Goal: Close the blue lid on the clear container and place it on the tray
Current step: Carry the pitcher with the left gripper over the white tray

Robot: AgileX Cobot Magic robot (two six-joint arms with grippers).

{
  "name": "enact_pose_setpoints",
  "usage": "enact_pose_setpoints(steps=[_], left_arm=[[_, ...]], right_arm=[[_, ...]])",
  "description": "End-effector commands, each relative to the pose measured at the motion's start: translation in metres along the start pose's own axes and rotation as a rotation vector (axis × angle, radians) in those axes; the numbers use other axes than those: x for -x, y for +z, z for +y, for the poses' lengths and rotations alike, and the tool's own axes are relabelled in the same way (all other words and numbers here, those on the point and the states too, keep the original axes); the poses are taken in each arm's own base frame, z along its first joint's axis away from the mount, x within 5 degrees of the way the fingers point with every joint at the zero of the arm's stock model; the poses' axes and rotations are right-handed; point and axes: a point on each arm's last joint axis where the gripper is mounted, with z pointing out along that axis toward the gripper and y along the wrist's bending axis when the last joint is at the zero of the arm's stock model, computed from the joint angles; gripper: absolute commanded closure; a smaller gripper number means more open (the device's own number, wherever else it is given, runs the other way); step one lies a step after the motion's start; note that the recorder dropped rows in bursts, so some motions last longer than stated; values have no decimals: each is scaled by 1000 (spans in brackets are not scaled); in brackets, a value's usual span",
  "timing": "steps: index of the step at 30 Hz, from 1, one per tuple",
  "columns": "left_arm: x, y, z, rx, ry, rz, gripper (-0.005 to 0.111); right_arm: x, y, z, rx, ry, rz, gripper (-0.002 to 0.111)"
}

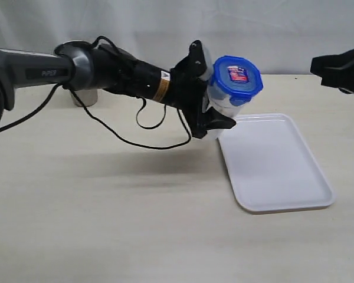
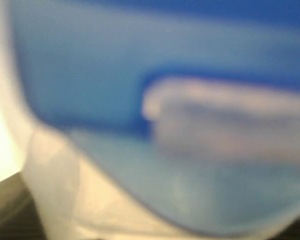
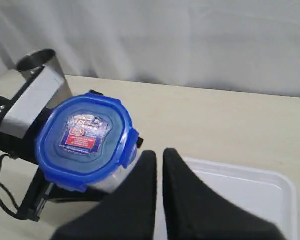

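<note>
I see a matte beige surface [image 1: 106, 206]; my left arm [image 1: 29, 68] reads "PiPER". The glossy white tray [image 1: 277, 159] has rounded corners. My left tool [image 1: 205, 88] clamps the translucent clear container [image 1: 224, 107], tilted aloft beside the tray, with the blue lid [image 1: 239, 76] on it; its sticker [image 1: 238, 75] is unreadable. My right tool [image 3: 159, 155] is pinched together, empty.
</note>
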Motion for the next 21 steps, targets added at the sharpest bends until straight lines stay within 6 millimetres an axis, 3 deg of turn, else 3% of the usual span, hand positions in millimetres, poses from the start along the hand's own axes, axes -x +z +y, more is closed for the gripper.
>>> enact_pose_setpoints(steps=[1,5,9,14,21], left_arm=[[23,30,-3,327,344,209,107],[36,45,-15,537,797,541,107],[41,52,-26,507,1187,776,107],[38,55,-30,472,1345,906,107],[40,58,-34,463,1371,914,107]], right_arm=[[-8,-2,-13,-136,-32,14,104],[-8,-3,-19,-212,-27,14,104],[-8,-3,-19,-208,-27,14,104],[-11,-3,-19,-207,-27,22,104],[-11,-3,-19,-207,-27,22,104]])
